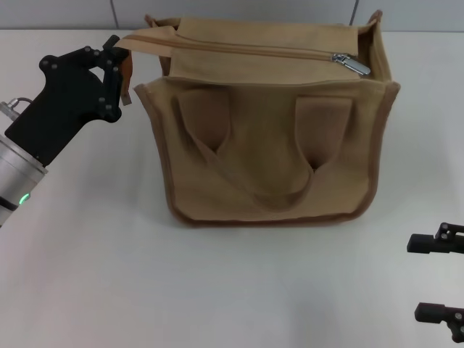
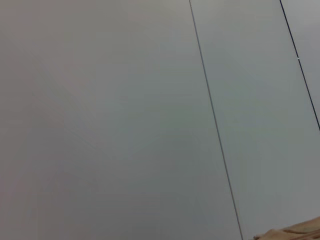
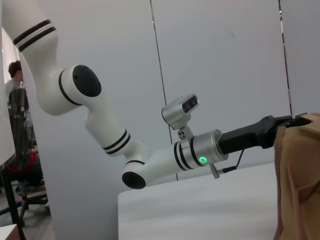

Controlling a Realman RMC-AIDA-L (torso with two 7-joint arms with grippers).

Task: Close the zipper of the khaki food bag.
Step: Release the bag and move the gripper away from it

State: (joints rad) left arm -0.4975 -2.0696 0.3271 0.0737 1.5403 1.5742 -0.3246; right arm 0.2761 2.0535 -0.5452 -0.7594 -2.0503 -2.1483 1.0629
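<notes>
Left gripper [image 1: 119,72] fingers pinched shut on the tan end tab [image 1: 129,67] at the left end of the zipper, just off the top-left corner of the boxy khaki canvas food bag [image 1: 268,145] with brown trim and two looped handles. Bag sits upright on the white worktop [image 1: 94,275], mid-frame in the head view. Khaki-taped zipper [image 1: 254,49] runs along the bag top; its small shiny silver pull [image 1: 351,63] lies at the far right end, well apart from the left gripper. Zip line looks flat between tab and pull, but whether the teeth are meshed or open is hard to make out.

Right gripper [image 1: 435,279] low at the bag's right, near the worktop edge, fingers spread apart with a clear gap, holding nothing.

Step in hand, by my read: left anchors the tab, the pull is already at the right end, and left is about to let go. To do it well: open the left fingers to let go of the tab, then draw clear of the bag.

Hidden: left wrist view shows only wall and a sliver of khaki fabric; right wrist view shows the left arm and the bag's edge [image 3: 297,175], no pull; right gripper is partly cut off
</notes>
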